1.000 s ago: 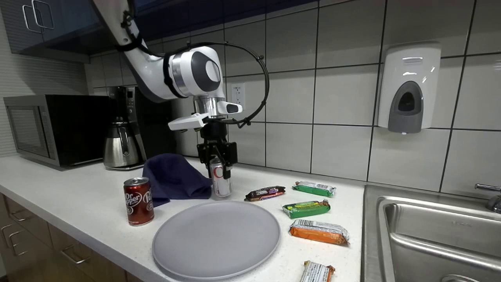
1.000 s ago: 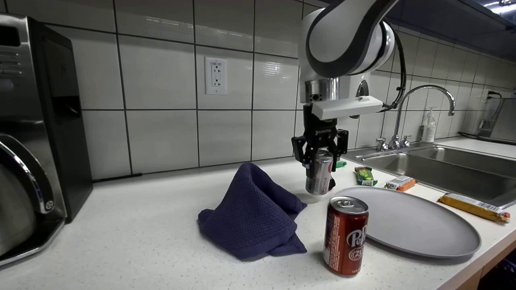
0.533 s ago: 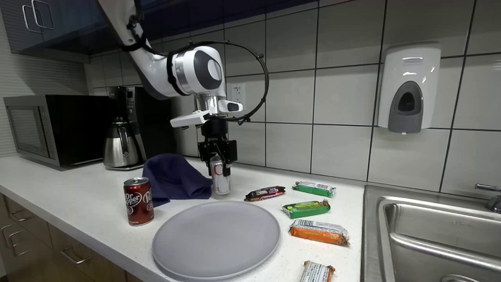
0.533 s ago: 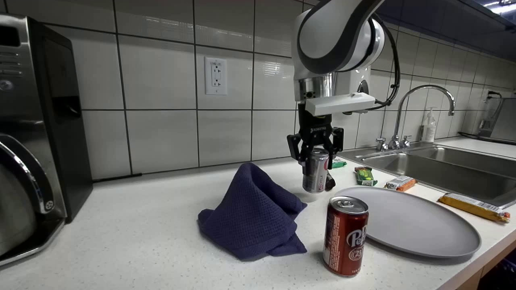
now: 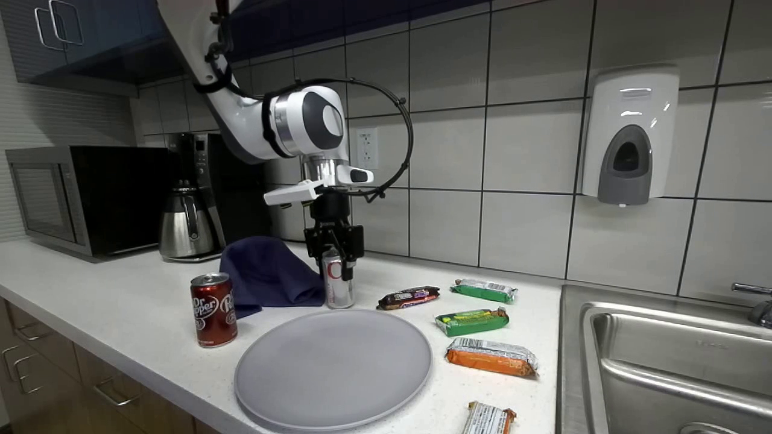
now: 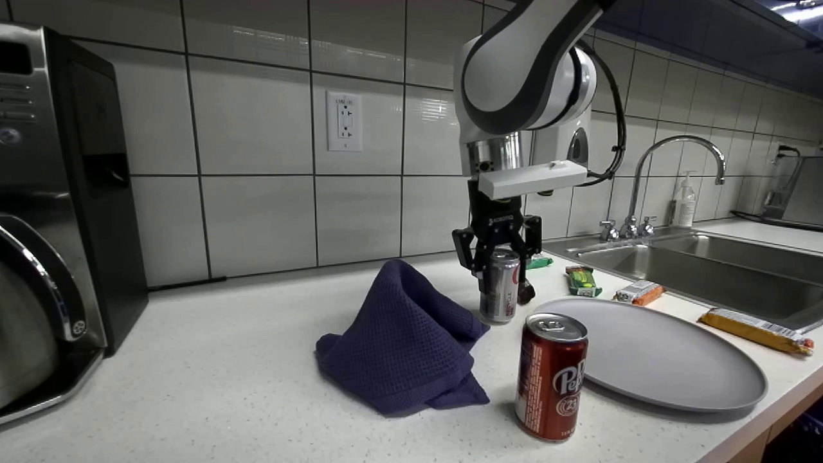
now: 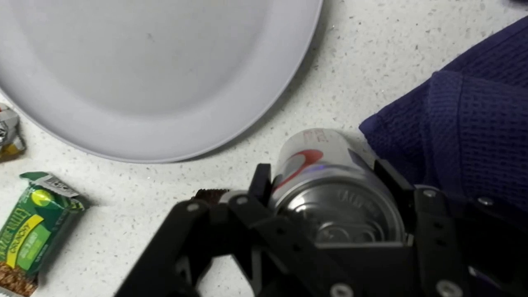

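Silver cylindrical metal can (image 7: 330, 181) is clamped in the black gripper (image 6: 503, 292), near a rumpled navy waffle-textured cloth (image 7: 491, 132) and round grey plate (image 5: 335, 371).

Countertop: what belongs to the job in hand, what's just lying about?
In hand:
gripper, closed around the can's sides
silver can

Apparently just lying about, none gripped:
red Dr Pepper can
dark blue towel
gray plate
wrapped bars
coffee maker
microwave

Silver can (image 5: 339, 292) — in the gripper (image 5: 335, 272)
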`<action>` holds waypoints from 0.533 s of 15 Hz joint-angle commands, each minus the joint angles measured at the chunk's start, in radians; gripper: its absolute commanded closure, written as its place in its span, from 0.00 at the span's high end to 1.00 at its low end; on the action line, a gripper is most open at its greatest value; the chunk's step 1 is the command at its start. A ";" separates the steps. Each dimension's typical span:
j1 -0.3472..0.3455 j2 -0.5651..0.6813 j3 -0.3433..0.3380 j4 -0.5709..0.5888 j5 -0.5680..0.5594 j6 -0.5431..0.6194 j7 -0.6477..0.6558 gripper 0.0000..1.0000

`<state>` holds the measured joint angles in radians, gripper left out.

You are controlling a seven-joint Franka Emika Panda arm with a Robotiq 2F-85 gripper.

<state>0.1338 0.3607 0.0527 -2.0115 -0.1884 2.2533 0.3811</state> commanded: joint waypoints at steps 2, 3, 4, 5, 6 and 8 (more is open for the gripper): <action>0.017 0.014 -0.016 0.051 0.015 -0.072 -0.003 0.97; 0.017 0.011 -0.017 0.052 0.014 -0.077 -0.003 1.00; 0.016 0.004 -0.017 0.049 0.013 -0.078 -0.005 1.00; 0.014 -0.004 -0.017 0.043 0.014 -0.075 -0.008 1.00; 0.013 -0.011 -0.017 0.038 0.015 -0.072 -0.010 1.00; 0.007 -0.027 -0.017 0.030 0.023 -0.067 -0.015 1.00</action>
<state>0.1341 0.3666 0.0482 -1.9828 -0.1884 2.2196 0.3810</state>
